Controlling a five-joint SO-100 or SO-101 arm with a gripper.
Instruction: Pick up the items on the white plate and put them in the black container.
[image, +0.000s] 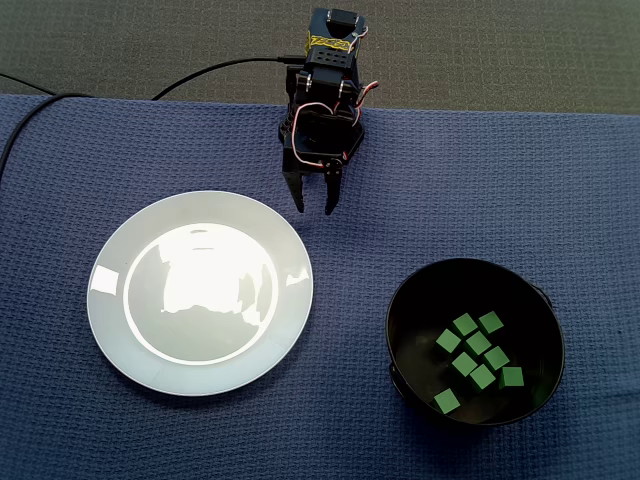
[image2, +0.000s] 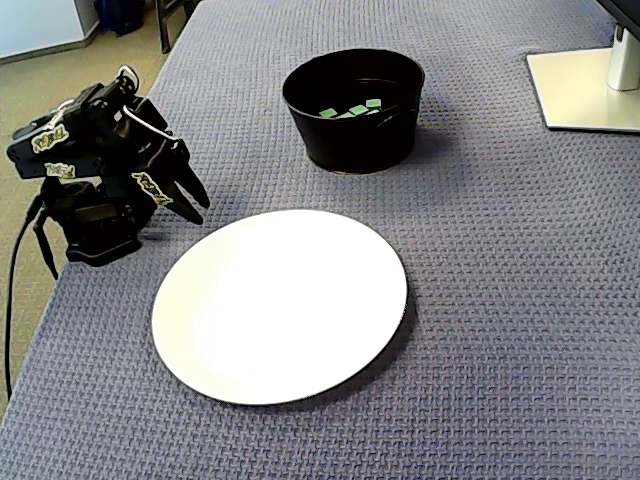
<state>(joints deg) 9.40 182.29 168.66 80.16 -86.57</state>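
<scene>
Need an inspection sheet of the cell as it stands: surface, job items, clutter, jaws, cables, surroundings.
Surface: blue woven cloth, flat, covering the table.
Job's things: white plate bare; black container holds several green squares.
Clutter: nothing seen.
Grippers: arm folded beyond the plate; jaws slightly apart, empty.
Cables: black cable runs from the arm off to the left in a fixed view.
Surroundings: white stand base on the cloth's edge; grey carpet beyond.
</scene>
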